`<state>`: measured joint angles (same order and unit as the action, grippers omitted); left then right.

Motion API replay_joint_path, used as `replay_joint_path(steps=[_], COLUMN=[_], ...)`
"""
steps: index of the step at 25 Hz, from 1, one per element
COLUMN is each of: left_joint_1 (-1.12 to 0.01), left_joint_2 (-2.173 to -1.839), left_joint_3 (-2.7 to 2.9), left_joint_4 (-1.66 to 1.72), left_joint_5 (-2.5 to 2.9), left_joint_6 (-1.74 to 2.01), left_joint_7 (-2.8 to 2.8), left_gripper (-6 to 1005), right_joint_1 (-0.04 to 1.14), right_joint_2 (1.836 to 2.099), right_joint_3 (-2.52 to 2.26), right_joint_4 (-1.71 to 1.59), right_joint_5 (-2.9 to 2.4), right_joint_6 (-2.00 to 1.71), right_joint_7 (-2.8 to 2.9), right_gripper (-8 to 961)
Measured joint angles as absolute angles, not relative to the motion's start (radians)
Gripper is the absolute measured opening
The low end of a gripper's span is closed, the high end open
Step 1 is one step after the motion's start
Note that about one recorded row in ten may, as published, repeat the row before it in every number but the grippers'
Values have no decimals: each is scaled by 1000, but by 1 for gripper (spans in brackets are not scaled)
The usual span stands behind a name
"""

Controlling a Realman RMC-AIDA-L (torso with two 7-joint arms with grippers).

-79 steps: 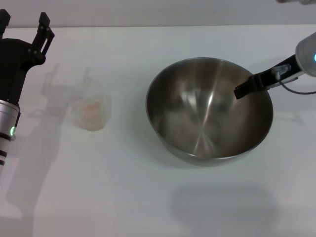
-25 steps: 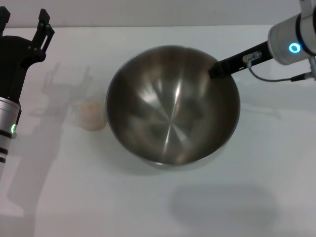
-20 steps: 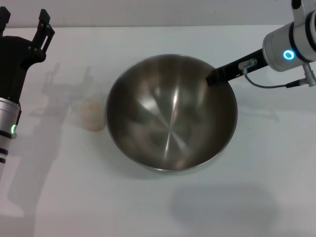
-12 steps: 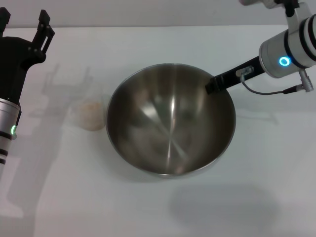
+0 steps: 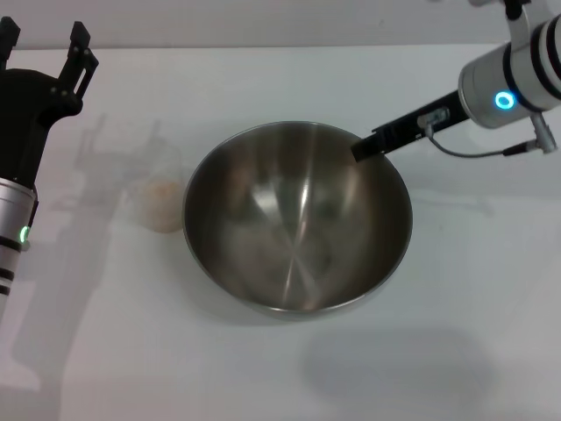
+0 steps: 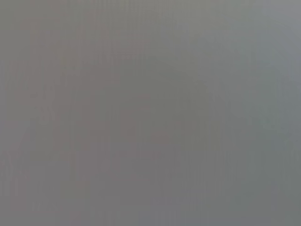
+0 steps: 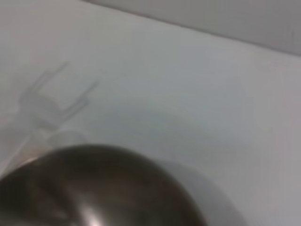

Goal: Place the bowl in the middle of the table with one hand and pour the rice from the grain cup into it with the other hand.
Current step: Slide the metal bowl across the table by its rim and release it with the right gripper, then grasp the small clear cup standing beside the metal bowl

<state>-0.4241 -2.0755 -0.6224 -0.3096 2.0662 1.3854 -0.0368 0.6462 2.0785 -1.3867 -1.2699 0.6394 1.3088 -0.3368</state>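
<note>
The steel bowl (image 5: 296,224) stands on the white table (image 5: 263,79), near its middle. My right gripper (image 5: 361,150) reaches in from the right and is opening at the bowl's far right rim. The small clear grain cup (image 5: 158,203) with off-white rice (image 5: 161,195) stands just left of the bowl, close to its rim. My left gripper (image 5: 44,39) is open and empty, raised at the far left, behind and to the left of the cup. The right wrist view shows the bowl's rim (image 7: 94,162) and the faint cup (image 7: 59,139). The left wrist view shows only flat grey.
The table's far edge (image 5: 280,46) runs along the top of the head view. Bare tabletop lies in front of the bowl and to its right. The right arm's cable (image 5: 478,151) hangs above the table, right of the bowl.
The right gripper has carried the bowl from the right side leftward to beside the cup, then slightly toward the front. The left arm has not moved.
</note>
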Motion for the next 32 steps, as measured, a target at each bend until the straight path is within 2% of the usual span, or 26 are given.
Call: replay_joint_path(steps=[5,14,21,23,24,25,32], left_joint_1=[-418,-408,-404,-404,-404,-404,-406], left_joint_2=[-2077,-2077,-2076,-2076,-2075,-2075,-2075], left_joint_3=[-621,-623,-629,-629,-629,-629,-629], left_joint_4=[-310,-311,-312,-312,-311,-311,-311], left_joint_5=[2066,2065,2060,2059,2059,2059,2059], left_joint_6=[1386,1389,1390,1390,1390,1390,1401], left_joint_7=[-39,-53,-65,-65,-65,-65,-66], left_gripper=[830,831,831,831,831,831,831], right_joint_1=[647,604,428,356,356,326,303], right_joint_2=[2078,2079,2082,2083,2083,2084,2086], right_joint_3=[-1414,-1533,-1725,-1793,-1793,-1833,-1925], right_joint_4=[-1364,-1468,-1493,-1424,-1424,-1350,-1044], right_joint_5=[614,519,428,421,421,422,426], right_joint_6=[1271,994,426,99,99,-92,-604], right_joint_7=[-334,-356,-382,-382,-382,-380,-290], right_gripper=[420,469,470,470,470,469,469])
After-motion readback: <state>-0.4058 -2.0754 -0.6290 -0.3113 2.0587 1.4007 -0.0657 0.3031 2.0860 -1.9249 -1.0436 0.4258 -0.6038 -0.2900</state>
